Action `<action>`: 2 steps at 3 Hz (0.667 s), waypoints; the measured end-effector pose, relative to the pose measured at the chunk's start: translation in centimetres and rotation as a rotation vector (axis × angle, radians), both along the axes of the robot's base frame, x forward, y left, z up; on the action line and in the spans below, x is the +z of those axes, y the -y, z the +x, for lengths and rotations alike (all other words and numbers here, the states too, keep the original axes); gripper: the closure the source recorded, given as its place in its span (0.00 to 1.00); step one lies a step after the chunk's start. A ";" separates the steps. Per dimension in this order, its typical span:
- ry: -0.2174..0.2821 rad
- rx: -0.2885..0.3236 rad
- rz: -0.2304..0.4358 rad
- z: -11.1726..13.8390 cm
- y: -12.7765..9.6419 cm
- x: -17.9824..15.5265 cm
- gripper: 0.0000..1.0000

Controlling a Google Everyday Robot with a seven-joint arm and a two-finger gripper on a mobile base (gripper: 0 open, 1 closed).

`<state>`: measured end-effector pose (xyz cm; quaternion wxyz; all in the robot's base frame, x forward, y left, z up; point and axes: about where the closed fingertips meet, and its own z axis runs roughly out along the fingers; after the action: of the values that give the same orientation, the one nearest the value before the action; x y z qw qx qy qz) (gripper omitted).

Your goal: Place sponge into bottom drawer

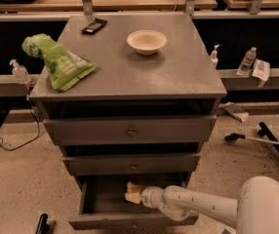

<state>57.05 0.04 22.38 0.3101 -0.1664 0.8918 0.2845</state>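
Observation:
The bottom drawer of the grey cabinet is pulled open. My gripper reaches into it from the right, at the end of the white arm. The pale yellow sponge sits at the gripper's tip, inside the drawer near its middle. I cannot tell whether the sponge rests on the drawer floor or hangs above it. The two upper drawers are pulled out slightly.
On the cabinet top lie a green bag, a white bowl and a dark flat object. Bottles stand on side ledges. A black stand's legs lie on the floor at right.

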 end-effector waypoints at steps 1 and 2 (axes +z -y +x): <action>0.000 0.001 0.000 0.0 -0.1 0.0 0.72; -0.002 0.003 0.001 -0.1 -0.3 -0.1 0.41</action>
<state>56.97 0.37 22.29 0.3090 -0.1675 0.8915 0.2858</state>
